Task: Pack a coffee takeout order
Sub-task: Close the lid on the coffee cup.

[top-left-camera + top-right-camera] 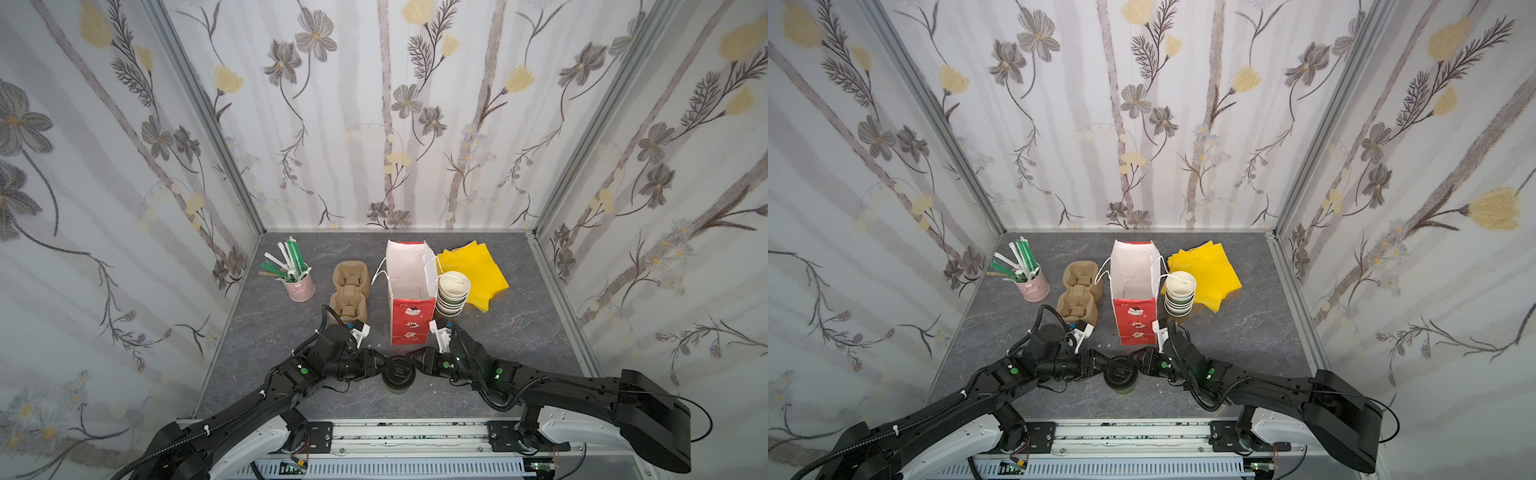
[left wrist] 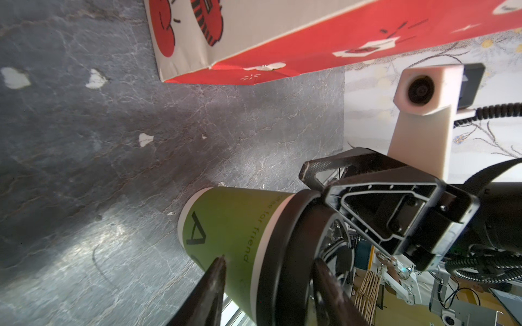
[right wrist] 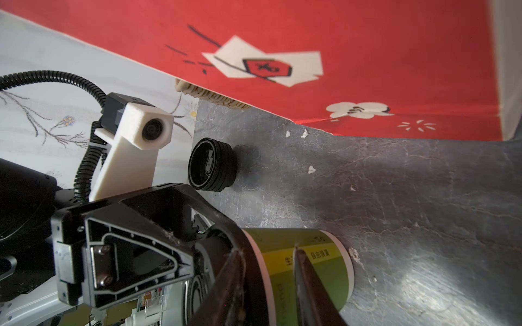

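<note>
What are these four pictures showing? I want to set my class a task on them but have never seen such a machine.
Two black robot arms reach over a grey stone-patterned table, each ending in a two-fingered gripper. The top views come from two cameras overhead; the other two pictures come from small cameras on the arms' wrists. On the table stand a pink tin bucket holding green and white wrapped straws, a tan moulded-pulp two-cup carrier, an open red paper bag with white lining, a stack of lidless white-lined paper cups, yellow paper napkins and a stack of black lids. The left gripper and right gripper meet at a green paper cup with a black lid; whether either clamps it is unclear.
</note>
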Controlling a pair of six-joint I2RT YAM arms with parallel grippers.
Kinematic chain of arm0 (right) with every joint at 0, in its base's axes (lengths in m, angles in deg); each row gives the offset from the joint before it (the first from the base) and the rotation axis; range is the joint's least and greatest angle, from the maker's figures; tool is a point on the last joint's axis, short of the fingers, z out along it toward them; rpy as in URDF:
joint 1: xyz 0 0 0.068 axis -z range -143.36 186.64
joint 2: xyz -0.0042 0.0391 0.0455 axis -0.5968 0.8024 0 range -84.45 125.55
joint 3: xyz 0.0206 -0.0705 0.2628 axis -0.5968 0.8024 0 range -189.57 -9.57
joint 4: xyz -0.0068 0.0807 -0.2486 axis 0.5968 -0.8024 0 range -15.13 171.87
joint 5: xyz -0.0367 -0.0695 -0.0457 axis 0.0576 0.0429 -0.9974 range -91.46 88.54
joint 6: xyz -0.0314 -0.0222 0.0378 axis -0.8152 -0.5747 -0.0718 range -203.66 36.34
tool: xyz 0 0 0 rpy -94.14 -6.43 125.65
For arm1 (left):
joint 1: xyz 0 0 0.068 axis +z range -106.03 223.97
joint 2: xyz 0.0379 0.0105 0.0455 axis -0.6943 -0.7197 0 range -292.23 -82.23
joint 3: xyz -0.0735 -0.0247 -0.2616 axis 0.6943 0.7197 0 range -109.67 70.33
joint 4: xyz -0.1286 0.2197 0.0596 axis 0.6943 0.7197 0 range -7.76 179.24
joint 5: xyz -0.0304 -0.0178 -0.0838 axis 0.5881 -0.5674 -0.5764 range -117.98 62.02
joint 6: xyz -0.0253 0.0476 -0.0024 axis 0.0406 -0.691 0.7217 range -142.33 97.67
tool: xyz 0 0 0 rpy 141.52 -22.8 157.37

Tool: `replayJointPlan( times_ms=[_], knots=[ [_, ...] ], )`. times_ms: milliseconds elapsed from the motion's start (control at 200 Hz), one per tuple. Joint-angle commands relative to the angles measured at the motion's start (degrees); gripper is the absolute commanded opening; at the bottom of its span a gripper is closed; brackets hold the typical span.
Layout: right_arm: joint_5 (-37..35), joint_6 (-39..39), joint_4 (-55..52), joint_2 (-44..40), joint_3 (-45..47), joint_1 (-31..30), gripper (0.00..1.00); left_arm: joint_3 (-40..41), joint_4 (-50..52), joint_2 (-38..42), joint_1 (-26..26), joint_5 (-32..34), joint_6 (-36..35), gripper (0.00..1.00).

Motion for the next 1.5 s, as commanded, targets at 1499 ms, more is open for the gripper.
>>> replayJointPlan(
  times_ms=[1499],
  knots=[
    [9.3,-2.4,-13.4,-21.8,6.6,-3.0,0.44,2.1,6.2,0.6,-0.3,1.3,-0.2,0.45]
  ],
)
